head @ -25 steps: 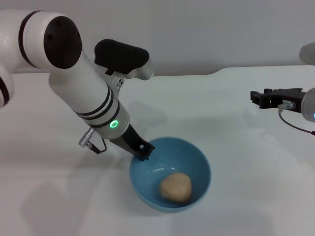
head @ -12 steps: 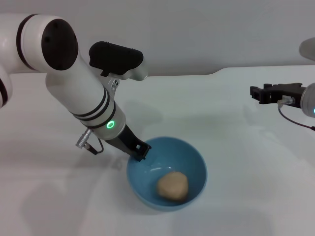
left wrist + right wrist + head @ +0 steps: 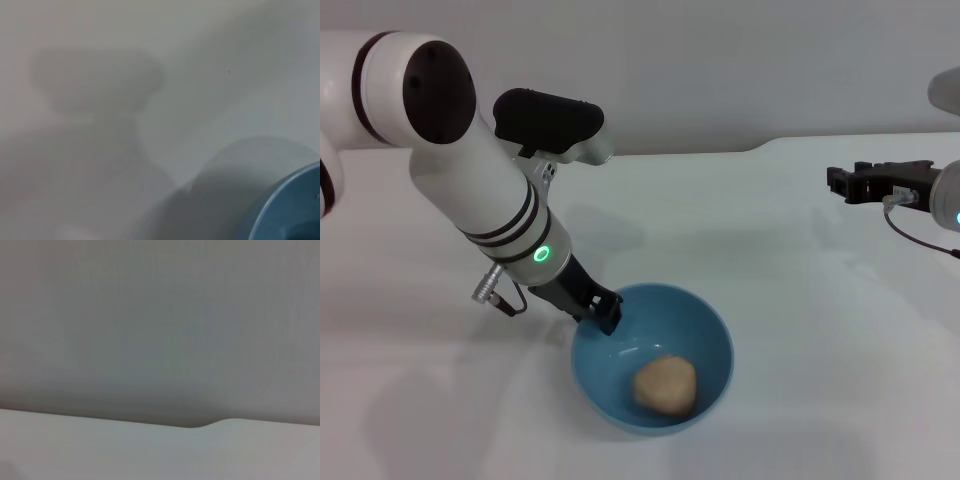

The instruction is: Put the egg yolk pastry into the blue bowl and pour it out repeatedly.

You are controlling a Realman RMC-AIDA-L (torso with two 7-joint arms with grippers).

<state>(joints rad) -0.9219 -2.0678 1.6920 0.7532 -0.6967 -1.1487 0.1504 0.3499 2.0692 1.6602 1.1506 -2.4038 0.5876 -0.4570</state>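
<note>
The blue bowl (image 3: 705,330) sits on the white table near the front centre. The tan egg yolk pastry (image 3: 665,385) lies inside it, towards the near side. My left gripper (image 3: 603,311) is opening at the bowl's far-left rim. A piece of the bowl's rim also shows in the left wrist view (image 3: 285,210). My right gripper (image 3: 842,184) hangs above the table at the far right, well away from the bowl.
The white table (image 3: 770,260) spreads around the bowl, with a grey wall behind it. The right wrist view shows only the table's far edge (image 3: 150,422) and the wall.
My left arm has drawn the bowl a little to the left and towards me, with the pastry still inside. The right gripper has risen slightly.
</note>
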